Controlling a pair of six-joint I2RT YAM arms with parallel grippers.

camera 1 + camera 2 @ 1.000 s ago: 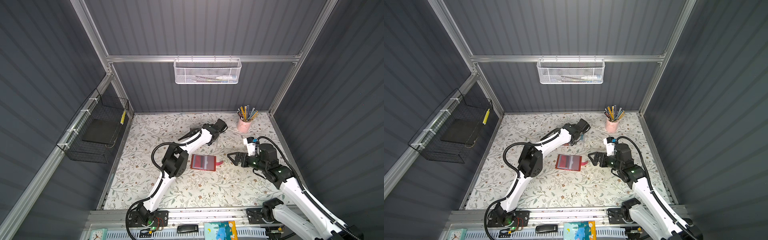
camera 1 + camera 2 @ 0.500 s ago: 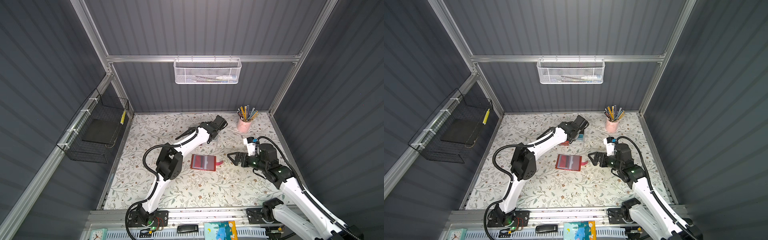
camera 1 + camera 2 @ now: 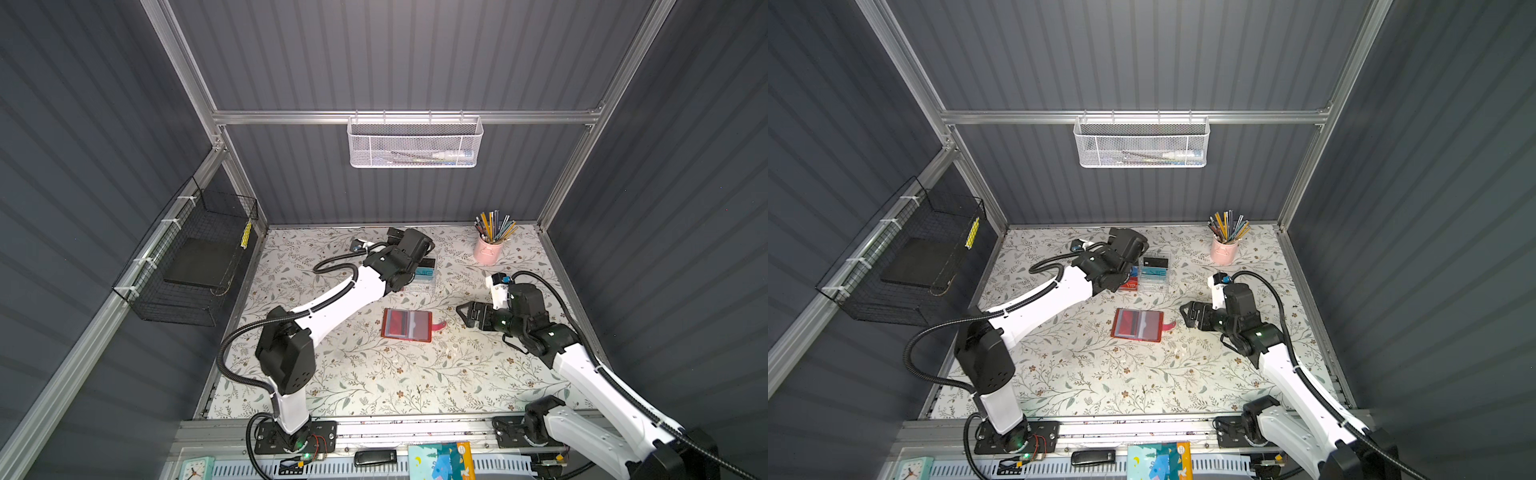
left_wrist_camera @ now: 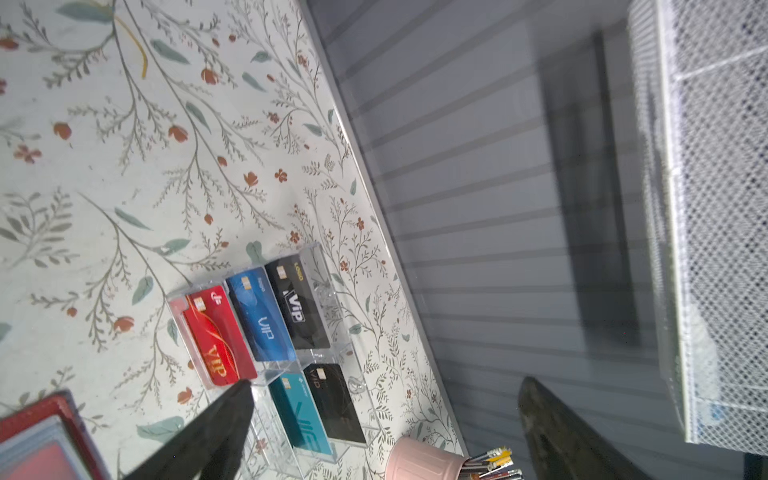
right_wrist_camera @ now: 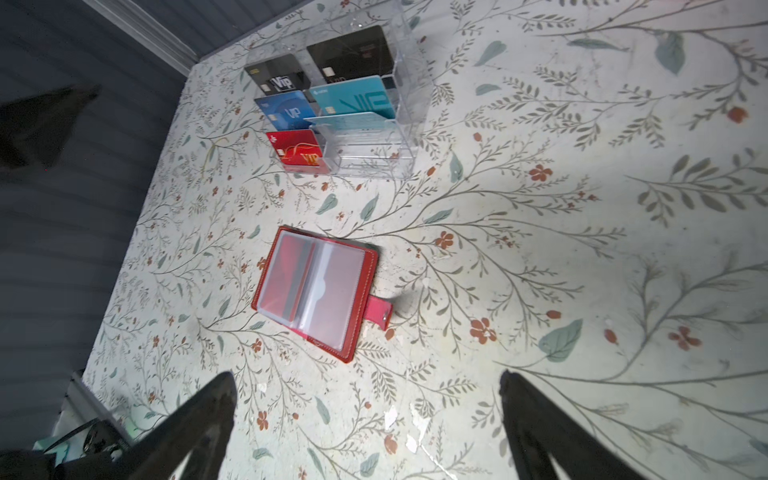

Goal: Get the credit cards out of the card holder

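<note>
Left jaws sprang wide, empty, at rack (image 5: pixel 370 151) | right jaws wide, empty | teal card (image 5: pixel 357 97): "VIP"

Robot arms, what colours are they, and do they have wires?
The left arm and right arm are white tubes with chunky black joints. A ribbed black cable loops along each. The left gripper and right gripper are black, with two flat pointed fingers.

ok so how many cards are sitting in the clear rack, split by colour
black cards: 2
dark blue card: 1
red card: 1
teal card: 1
total: 5
</note>
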